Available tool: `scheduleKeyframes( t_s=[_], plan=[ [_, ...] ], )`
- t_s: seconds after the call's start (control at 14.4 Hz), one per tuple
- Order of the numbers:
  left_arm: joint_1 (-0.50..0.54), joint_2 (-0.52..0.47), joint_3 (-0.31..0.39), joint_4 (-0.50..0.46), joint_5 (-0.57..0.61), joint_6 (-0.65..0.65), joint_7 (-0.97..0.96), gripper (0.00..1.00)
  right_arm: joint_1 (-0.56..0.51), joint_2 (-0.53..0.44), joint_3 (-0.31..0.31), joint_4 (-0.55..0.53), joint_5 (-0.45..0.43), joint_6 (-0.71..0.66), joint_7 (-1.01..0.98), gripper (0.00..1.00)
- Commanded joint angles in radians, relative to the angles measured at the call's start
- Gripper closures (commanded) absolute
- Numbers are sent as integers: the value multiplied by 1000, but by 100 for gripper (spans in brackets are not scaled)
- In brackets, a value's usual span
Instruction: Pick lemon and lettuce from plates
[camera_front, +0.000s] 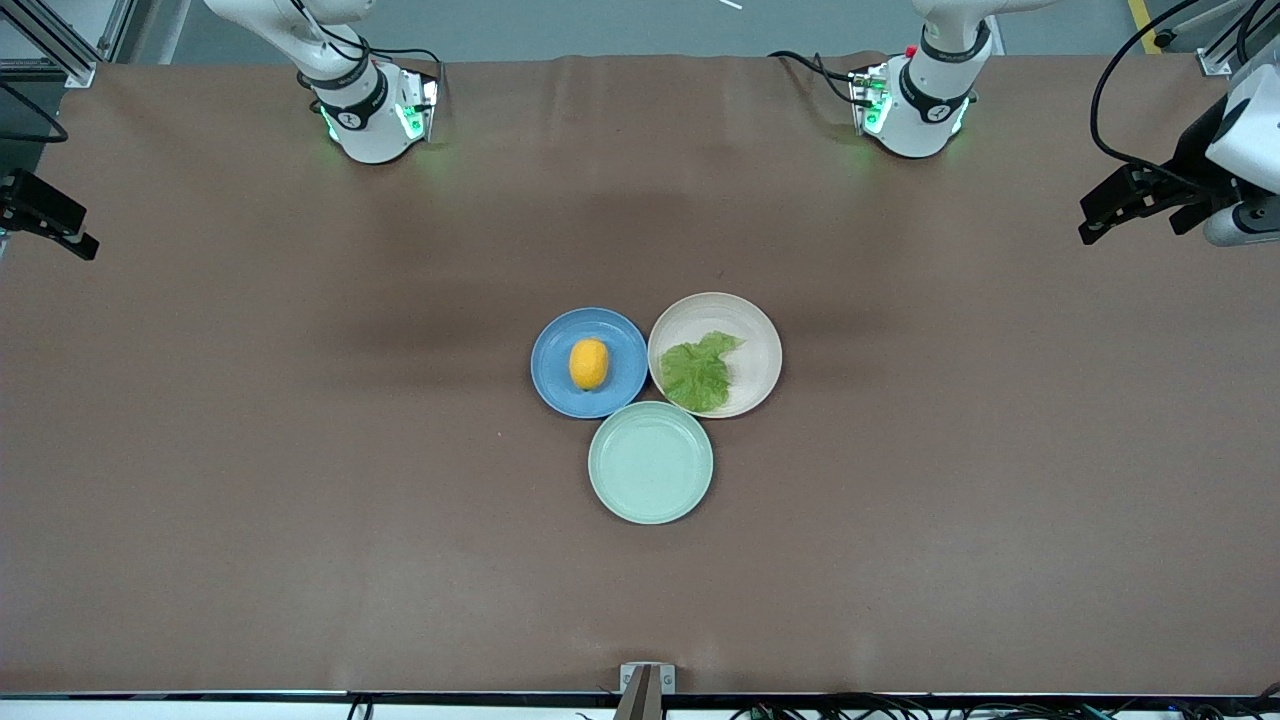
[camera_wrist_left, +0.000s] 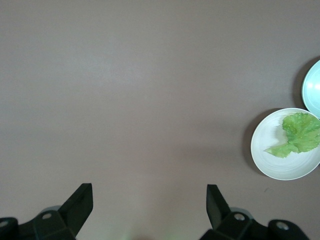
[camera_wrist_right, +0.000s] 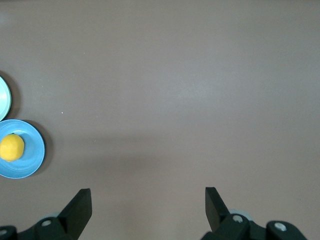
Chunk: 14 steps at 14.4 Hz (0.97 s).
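The lemon (camera_front: 589, 363) lies in the blue plate (camera_front: 550, 385) at mid-table. The lettuce (camera_front: 700, 372) lies in the beige-pink plate (camera_front: 755, 345), beside the blue one toward the left arm's end. My left gripper (camera_front: 1088, 222) is open and empty, up over the table's left-arm end; its wrist view (camera_wrist_left: 149, 200) shows bare table under it, with the lettuce (camera_wrist_left: 300, 134) on its plate (camera_wrist_left: 280, 165) off to one side. My right gripper (camera_front: 85, 232) is open and empty over the right-arm end; its wrist view (camera_wrist_right: 148, 200) shows the lemon (camera_wrist_right: 11, 147) on the blue plate (camera_wrist_right: 32, 160).
An empty mint-green plate (camera_front: 650, 463) touches both plates, nearer the front camera; it shows partly in the left wrist view (camera_wrist_left: 312, 90) and the right wrist view (camera_wrist_right: 4, 100). Brown cloth covers the table. A small bracket (camera_front: 646, 678) sits at the near edge.
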<state>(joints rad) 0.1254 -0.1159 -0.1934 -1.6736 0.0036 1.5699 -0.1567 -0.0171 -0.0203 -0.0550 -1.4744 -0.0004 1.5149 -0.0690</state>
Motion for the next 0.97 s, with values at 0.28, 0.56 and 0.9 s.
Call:
scheduleKeyframes(
  t_s=[0.28,0.56,0.9],
  plan=[
    [5,50,-1,76,-2,-19,16,0,11,5,0,12,3,-2,15,0],
    [-24,129,-56,80,-16,-16,-13,0,130,8,0,9,3,-4,29,0],
    [-110,294,-156,78,-13,116,-317,0,367,129,-2,9,-12,7,31,0]
  ],
)
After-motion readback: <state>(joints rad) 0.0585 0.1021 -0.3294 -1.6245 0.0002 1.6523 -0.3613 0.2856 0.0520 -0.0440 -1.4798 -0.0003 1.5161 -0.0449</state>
